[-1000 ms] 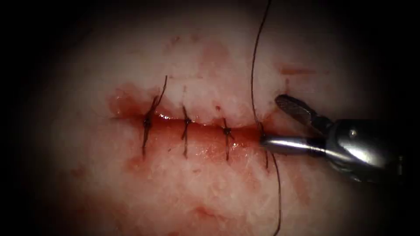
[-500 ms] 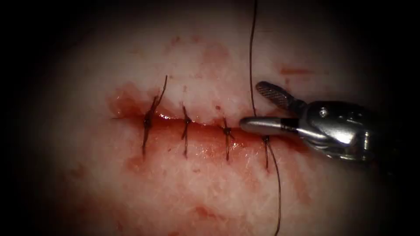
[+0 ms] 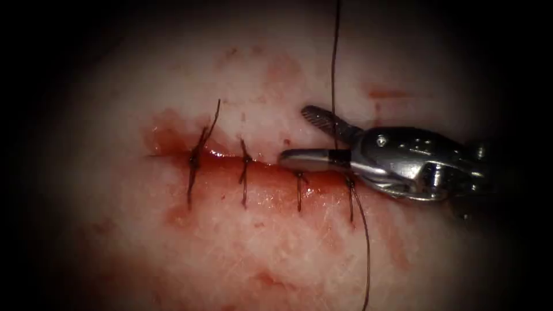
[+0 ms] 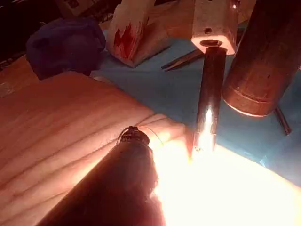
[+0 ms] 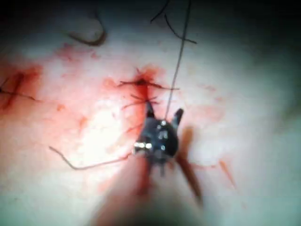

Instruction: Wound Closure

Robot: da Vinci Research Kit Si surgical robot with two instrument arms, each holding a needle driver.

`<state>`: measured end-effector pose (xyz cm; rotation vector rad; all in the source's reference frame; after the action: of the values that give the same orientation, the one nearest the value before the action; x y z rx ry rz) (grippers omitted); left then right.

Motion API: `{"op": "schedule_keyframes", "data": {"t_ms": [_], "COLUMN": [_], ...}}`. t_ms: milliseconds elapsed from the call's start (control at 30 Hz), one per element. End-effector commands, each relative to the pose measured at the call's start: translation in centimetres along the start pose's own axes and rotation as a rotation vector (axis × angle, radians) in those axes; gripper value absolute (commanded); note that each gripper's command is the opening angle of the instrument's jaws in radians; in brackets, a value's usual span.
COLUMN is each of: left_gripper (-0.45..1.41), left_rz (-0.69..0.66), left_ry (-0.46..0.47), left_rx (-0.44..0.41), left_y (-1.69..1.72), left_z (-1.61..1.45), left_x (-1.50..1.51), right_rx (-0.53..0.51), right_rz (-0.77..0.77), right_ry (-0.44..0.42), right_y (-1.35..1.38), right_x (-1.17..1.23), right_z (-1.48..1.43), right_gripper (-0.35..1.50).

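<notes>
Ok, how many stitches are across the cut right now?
4. Three tied stitches run left to right along the cut; the fourth, at its right end, carries the long thread between the right tool's open jaws, which partly cover two.

No readable text, label, brand, number or sign shows on anything here

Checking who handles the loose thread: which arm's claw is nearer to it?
Right. Its open claw straddles the thread above the cut; the left arm's shaft is seen from its wrist camera.
</notes>
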<state>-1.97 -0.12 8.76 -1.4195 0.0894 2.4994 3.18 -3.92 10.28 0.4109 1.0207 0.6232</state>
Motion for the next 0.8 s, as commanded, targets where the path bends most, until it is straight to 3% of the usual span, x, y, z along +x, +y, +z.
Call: {"op": "schedule_keyframes", "data": {"t_ms": [33,200,367,567,633,667,700,800], "left_gripper": [-0.45,-0.45,-0.45,-0.45,-0.45,-0.45,-0.45,-0.45], "left_rz": [0.008,0.008,0.008,0.009,0.009,0.009,0.009,0.015], "left_ry": [0.003,0.007,0.009,0.009,0.01,0.01,0.01,0.011], "left_rx": [0.002,-0.001,-0.001,-0.001,-0.002,-0.002,-0.002,-0.002], "left_y": [-0.01,0.03,0.03,0.04,0.05,0.05,0.06,0.07], "left_z": [0.06,0.04,0.04,0.05,0.05,0.04,0.04,0.04], "left_x": [0.04,0.11,0.11,0.13,0.14,0.14,0.14,0.16], "right_rx": [0.006,0.04,0.03,0.032,0.03,0.049,0.063,0.079], "right_rz": [-0.006,-0.022,-0.023,-0.024,-0.024,-0.026,-0.029,-0.041], "right_ry": [-0.003,-0.007,-0.006,-0.006,-0.006,-0.008,-0.01,-0.012], "right_y": [-0.02,-0.04,-0.04,-0.03,-0.03,-0.03,-0.03,-0.02], "right_x": [-0.02,-0.01,-0.02,-0.03,-0.03,-0.03,-0.04,-0.05], "right_z": [0.14,0.18,0.16,0.14,0.13,0.12,0.11,0.06], "right_gripper": [1.38,1.25,1.25,1.03,0.81,0.12,-0.35,-0.35]}}
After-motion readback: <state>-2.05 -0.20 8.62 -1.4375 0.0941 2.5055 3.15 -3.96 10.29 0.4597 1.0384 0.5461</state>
